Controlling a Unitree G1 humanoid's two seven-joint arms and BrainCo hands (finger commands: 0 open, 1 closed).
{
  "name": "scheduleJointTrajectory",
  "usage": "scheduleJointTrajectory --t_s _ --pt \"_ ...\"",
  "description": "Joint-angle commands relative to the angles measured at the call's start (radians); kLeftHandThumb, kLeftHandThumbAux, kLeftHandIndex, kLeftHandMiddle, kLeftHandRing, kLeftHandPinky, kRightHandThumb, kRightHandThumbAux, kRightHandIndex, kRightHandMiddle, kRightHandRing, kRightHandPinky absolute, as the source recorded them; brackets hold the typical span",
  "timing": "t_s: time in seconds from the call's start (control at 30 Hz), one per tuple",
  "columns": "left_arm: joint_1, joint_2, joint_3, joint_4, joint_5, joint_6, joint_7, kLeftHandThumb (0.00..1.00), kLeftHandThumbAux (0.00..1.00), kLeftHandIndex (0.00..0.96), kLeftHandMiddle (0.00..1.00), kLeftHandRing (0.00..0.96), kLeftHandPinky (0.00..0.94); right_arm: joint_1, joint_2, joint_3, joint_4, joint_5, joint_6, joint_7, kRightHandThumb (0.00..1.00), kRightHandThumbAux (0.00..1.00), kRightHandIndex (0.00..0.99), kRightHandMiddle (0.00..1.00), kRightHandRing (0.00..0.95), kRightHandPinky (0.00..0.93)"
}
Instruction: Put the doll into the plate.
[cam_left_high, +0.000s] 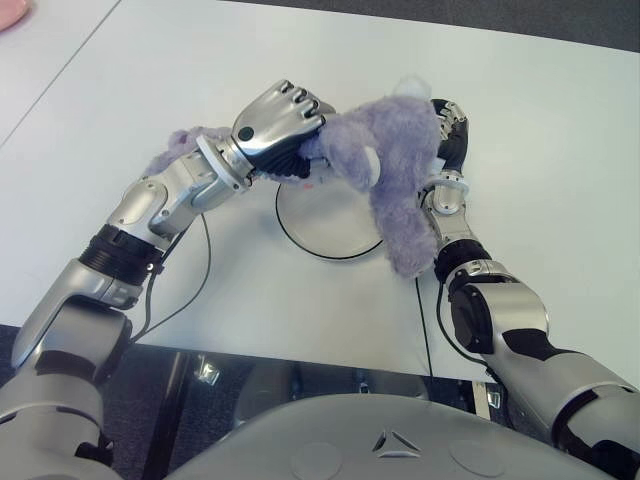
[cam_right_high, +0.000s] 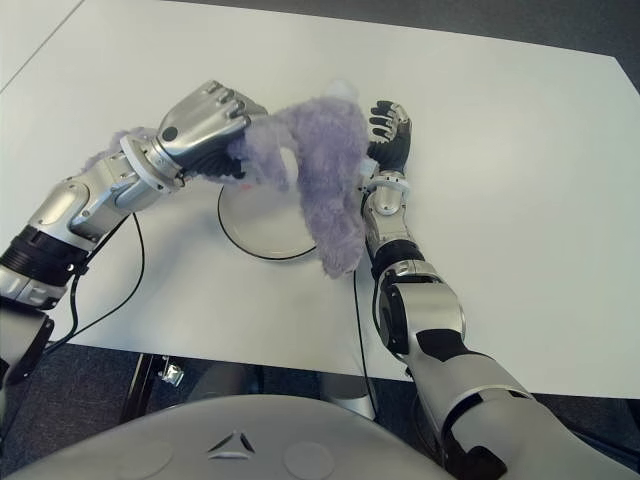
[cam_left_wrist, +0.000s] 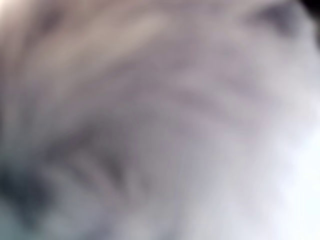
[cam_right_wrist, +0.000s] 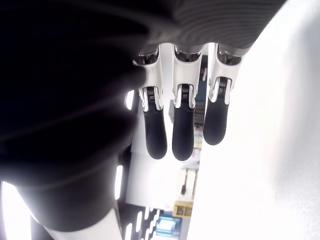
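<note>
The doll (cam_left_high: 395, 170) is a fuzzy lavender plush with a white patch. My left hand (cam_left_high: 280, 125) is curled on it and holds it up over the white, dark-rimmed plate (cam_left_high: 330, 225) in the middle of the table. The doll's long limb dangles past the plate's right rim. Purple fur (cam_left_wrist: 160, 120) fills the left wrist view. My right hand (cam_right_high: 388, 125) shows just right of the doll, its fingers (cam_right_wrist: 182, 130) straight and holding nothing.
The white table (cam_left_high: 540, 150) stretches to the right and far side. A black cable (cam_left_high: 190, 290) runs from my left forearm across the table toward the near edge. A pink object (cam_left_high: 12, 14) sits at the far left corner.
</note>
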Motion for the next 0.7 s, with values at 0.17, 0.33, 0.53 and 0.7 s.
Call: scheduleJointTrajectory --t_s 0.17,0.33,0.53,0.7 --pt "0.110 0.038 0.033 -0.114 0.030 0.036 -0.136 0.793 0.731 0.803 0.882 0.880 0.893 0.379 0.055 0.027 0.186 -0.036 0.019 0.007 0.009 0.972 0.295 0.340 0.331 0.311" --pt "0.129 0.034 0.037 -0.125 0.048 0.045 -0.133 0.780 0.732 0.800 0.881 0.880 0.893 0.380 0.053 0.031 0.186 -0.040 0.021 0.000 0.002 0.960 0.298 0.341 0.330 0.311" --pt "0.150 0.033 0.039 -0.137 0.054 0.053 -0.149 0.777 0.732 0.799 0.881 0.879 0.894 0.379 0.052 0.027 0.187 -0.034 0.028 0.010 0.000 0.951 0.293 0.338 0.325 0.306" --pt "0.172 0.030 0.043 -0.154 0.046 0.074 -0.188 0.779 0.731 0.799 0.881 0.881 0.899 0.378 0.053 0.026 0.187 -0.033 0.031 0.007 0.000 0.953 0.295 0.340 0.327 0.310"
